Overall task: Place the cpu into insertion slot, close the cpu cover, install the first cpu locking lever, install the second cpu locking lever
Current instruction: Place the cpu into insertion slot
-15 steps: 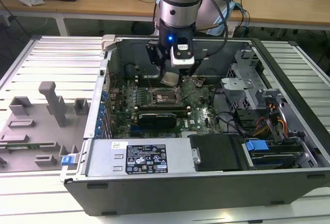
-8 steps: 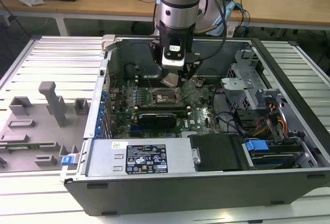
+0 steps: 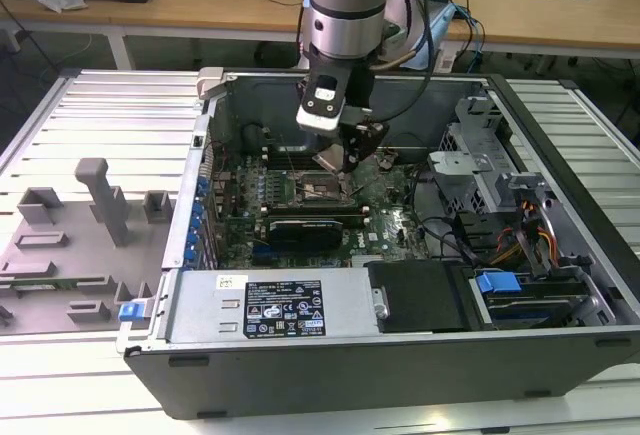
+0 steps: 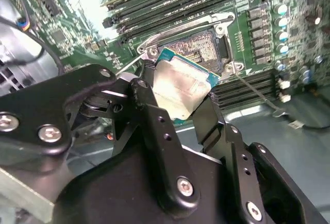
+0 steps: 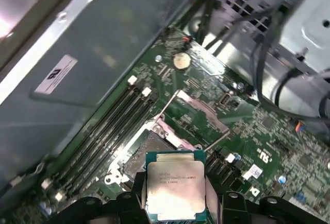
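Note:
The cpu (image 4: 180,86) (image 5: 175,185), a flat square chip with a silvery-beige top and green edge, is pinched by its sides between my black fingers (image 4: 148,103). My gripper (image 3: 343,163) (image 4: 179,94) (image 5: 175,195) hangs inside the open computer case, shut on the chip. Chip and gripper are a little above the insertion slot (image 4: 198,46) (image 5: 149,149) (image 3: 320,188) and apart from it. The slot's gold-brown centre lies bare. The cpu cover (image 5: 200,112) stands swung open beside the slot. Two thin wire locking levers (image 5: 215,141) (image 4: 253,89) stick out, unlatched.
The green motherboard (image 3: 395,220) lies in the case's floor, with memory slots (image 5: 111,126) along both sides of the socket and a black expansion card (image 3: 310,227) near it. Drive cages and cables (image 3: 500,205) crowd the exterior view's right. A grey fixture plate (image 3: 80,245) lies outside the case.

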Tool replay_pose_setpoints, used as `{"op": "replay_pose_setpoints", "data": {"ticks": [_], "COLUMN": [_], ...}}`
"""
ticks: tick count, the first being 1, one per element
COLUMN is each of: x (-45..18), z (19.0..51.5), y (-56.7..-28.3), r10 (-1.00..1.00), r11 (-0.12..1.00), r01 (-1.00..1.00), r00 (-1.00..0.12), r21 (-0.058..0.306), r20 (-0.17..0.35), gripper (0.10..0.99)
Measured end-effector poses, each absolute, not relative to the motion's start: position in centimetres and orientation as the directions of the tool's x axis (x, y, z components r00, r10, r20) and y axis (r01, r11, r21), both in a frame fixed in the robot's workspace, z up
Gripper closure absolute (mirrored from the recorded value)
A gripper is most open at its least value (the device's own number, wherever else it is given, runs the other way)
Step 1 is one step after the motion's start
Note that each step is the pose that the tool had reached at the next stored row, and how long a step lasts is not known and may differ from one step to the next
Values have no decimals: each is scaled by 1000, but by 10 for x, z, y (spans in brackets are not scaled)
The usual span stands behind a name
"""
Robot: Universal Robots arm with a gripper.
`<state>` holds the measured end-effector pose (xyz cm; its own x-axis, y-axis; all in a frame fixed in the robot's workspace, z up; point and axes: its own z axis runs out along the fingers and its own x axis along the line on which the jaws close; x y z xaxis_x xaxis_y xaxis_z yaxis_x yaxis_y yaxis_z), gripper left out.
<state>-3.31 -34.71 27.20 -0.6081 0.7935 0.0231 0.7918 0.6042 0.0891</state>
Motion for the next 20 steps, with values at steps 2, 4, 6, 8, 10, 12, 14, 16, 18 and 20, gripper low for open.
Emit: {"op": "replay_pose_setpoints", "data": {"ticks": [2,4,6,8,10,12,14,16,18,20], "x": [-33,-33,-33,-33,-33,-33,-33,-33,-33,-33], "z": [271,271,270,269,267,267,264,263,262,261], "y": [-347,-347,-347,-347,-347,-347,-347,-347,-347,-347], "r10": [818,847,870,894,927,941,965,977,986,992], "r11": [571,527,488,443,371,335,259,210,162,122], "r01": [816,845,868,892,924,938,962,974,983,988], "r00": [-575,-530,-492,-447,-374,-338,-262,-213,-165,-125], "r21": [89,89,89,89,89,89,89,89,89,89], "r20": [23,23,23,23,23,23,23,23,23,23], "gripper": [545,545,545,545,545,545,545,545,545,545]}}
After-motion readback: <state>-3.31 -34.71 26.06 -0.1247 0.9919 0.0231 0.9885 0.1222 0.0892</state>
